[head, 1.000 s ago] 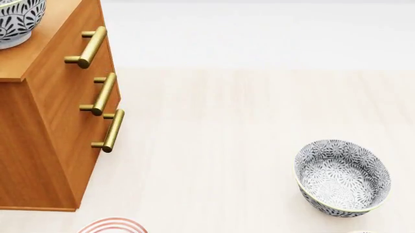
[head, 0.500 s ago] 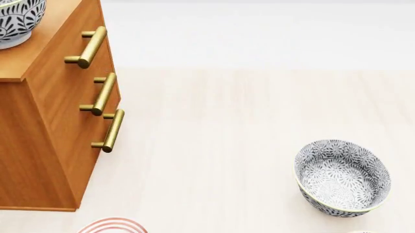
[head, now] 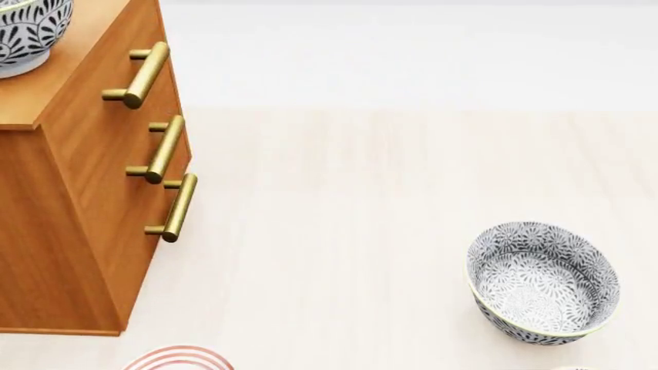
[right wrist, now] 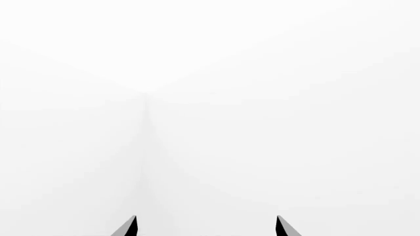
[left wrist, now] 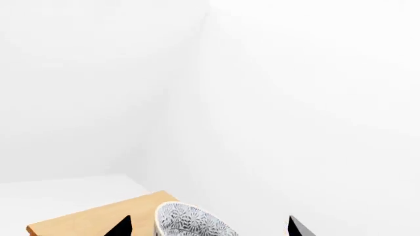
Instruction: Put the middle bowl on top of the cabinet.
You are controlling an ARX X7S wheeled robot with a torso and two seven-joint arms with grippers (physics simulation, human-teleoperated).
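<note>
Between spread left gripper (left wrist: 208,230) jaws, the middle bowl (left wrist: 190,222) tops the cabinet (left wrist: 98,219).

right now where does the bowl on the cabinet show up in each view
Head view: the bowl sits at the top left corner, cut by the frame edge, on the cabinet top.
Left wrist view: the bowl is at the bottom centre, between the left gripper tips.
Right wrist view: not in it.
Shared landmark: the cabinet's orange-brown top.
</note>
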